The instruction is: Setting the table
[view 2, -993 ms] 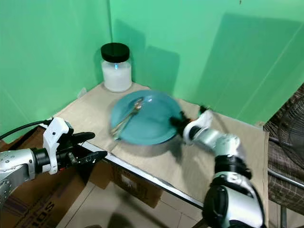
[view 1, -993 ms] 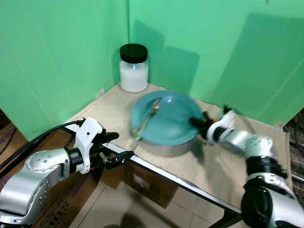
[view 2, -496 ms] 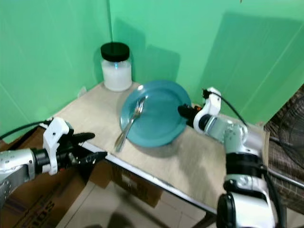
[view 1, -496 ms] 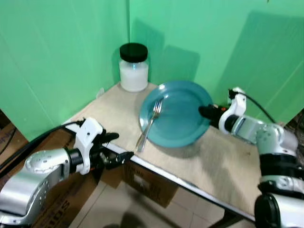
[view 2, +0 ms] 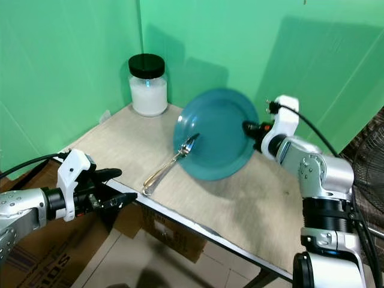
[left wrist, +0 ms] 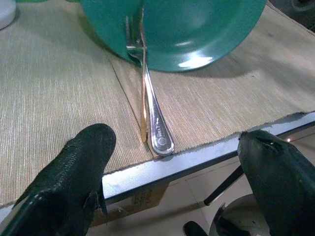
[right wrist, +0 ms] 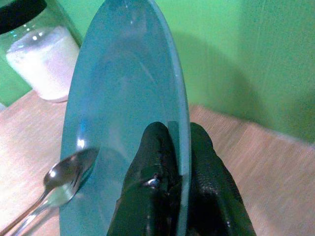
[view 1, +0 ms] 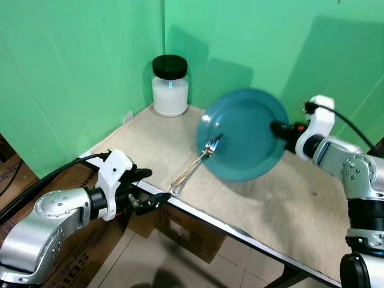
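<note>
1. Left eye view: the right gripper is pinching the rim of the teal plate, holding it tilted steeply on edge above the worktop. You can't really see one of the fingertips here since the plate covers it. A shiny metal fork leans with its head against the plate's face and its handle end down on the mat near the front edge. Glass jar with a black lid and white stuff inside sits in the back corner against the green backdrop. The worktop has a woven beige covering and a metal front edge.

2. Right eye view: same scene. The left gripper hangs out in front of the worktop's edge, above it, fingers spread apart and holding nothing. A cardboard box is on the floor behind it, partly cut off by the frame.

3. Left wrist view: the two black textured fingers sit wide apart, blurry up close. Between them you see the fork handle's rounded end right at the mat's edge. The fork's head is visible against the plate's glossy face, and the plate is cut off at the frame.

4. Right wrist view: both black fingers are clamped on the thin plate rim, one on each face. The fork head looks soft through the blur.
</note>
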### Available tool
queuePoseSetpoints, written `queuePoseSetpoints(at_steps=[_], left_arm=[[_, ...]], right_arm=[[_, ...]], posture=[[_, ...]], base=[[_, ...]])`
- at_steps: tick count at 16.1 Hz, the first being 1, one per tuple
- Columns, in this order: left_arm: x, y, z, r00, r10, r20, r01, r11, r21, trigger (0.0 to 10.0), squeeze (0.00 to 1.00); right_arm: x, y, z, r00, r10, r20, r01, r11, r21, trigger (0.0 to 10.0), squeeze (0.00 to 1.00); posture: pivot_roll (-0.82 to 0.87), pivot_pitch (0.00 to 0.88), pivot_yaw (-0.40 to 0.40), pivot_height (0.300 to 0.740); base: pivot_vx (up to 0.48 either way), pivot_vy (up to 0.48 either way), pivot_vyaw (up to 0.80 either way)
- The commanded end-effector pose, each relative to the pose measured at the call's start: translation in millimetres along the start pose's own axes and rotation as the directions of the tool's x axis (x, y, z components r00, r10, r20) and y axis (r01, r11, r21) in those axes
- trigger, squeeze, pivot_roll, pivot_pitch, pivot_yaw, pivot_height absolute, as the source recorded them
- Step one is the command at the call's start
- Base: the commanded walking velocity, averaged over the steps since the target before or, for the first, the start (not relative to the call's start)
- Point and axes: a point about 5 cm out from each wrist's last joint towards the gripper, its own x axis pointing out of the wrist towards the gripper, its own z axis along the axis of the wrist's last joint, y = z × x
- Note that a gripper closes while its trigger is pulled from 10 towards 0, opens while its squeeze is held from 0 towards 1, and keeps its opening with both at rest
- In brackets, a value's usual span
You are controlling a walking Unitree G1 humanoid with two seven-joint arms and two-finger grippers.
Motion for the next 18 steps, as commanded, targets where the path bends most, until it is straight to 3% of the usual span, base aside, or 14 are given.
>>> queuePoseSetpoints(at_steps=[1,3,7,9,13,14,15,16,18], left_arm=[[-0.4,1.1,1,1.0,0.009,-0.015,-0.009,1.0,0.02,10.0,0.0],[-0.4,2.3,1,1.0,0.019,-0.02,-0.018,0.999,0.029,10.0,0.0],[2.1,2.7,5,0.999,0.039,0.001,-0.039,0.998,0.051,10.0,0.0],[4.2,0.7,10,0.999,0.04,0.02,-0.041,0.997,0.07,10.0,0.0],[10.8,-0.5,24,0.992,0.07,0.103,-0.08,0.991,0.105,10.0,0.0],[14.6,-1.8,31,0.984,0.094,0.152,-0.11,0.989,0.103,10.0,0.0],[17.5,-2.4,36,0.974,0.124,0.191,-0.146,0.984,0.107,10.0,0.0],[23.0,-6.2,43,0.951,0.173,0.255,-0.206,0.972,0.11,10.0,0.0],[32.1,-16.9,49,0.922,0.225,0.314,-0.281,0.949,0.144,10.0,0.0]], right_arm=[[-6.1,-3.9,7,0.999,-0.036,0.035,0.039,0.996,-0.081,0.0,0.0],[-16.5,0.3,23,0.987,-0.027,0.161,0.058,0.981,-0.187,0.0,0.0],[-38.7,7.4,39,0.938,0.035,0.344,0.073,0.952,-0.296,0.0,0.0],[-62.8,9.4,45,0.893,0.069,0.445,0.1,0.934,-0.344,0.0,0.0],[-94.8,1.6,37,0.836,0.014,0.549,0.169,0.945,-0.281,0.0,0.0],[-102.8,-1.5,30,0.828,-0.023,0.56,0.168,0.963,-0.209,2.4,0.0],[-106.9,-1.2,22,0.83,-0.037,0.556,0.153,0.975,-0.164,10.0,0.0],[-113.0,5.2,5,0.844,-0.035,0.535,0.112,0.988,-0.111,10.0,0.0],[-121.3,19.6,-19,0.851,-0.03,0.524,0.088,0.992,-0.087,10.0,0.0]], posture=[[0.05,0.0,-0.046,0.74],[0.05,0.0,-0.044,0.74],[0.05,0.0,-0.046,0.74],[0.05,0.0,-0.04,0.74],[0.05,0.0,-0.039,0.74],[0.04,0.0,-0.038,0.74],[0.04,0.0,-0.039,0.74],[0.03,0.0,-0.038,0.74],[0.02,0.0,-0.034,0.74]], base=[[0.0,0.0,0.0],[0.0,0.0,0.0],[0.0,0.0,0.0],[0.0,0.0,0.0],[0.0,0.0,0.0],[0.0,0.0,0.0],[0.0,0.0,0.0],[0.0,0.0,0.0],[0.0,0.0,0.0]])
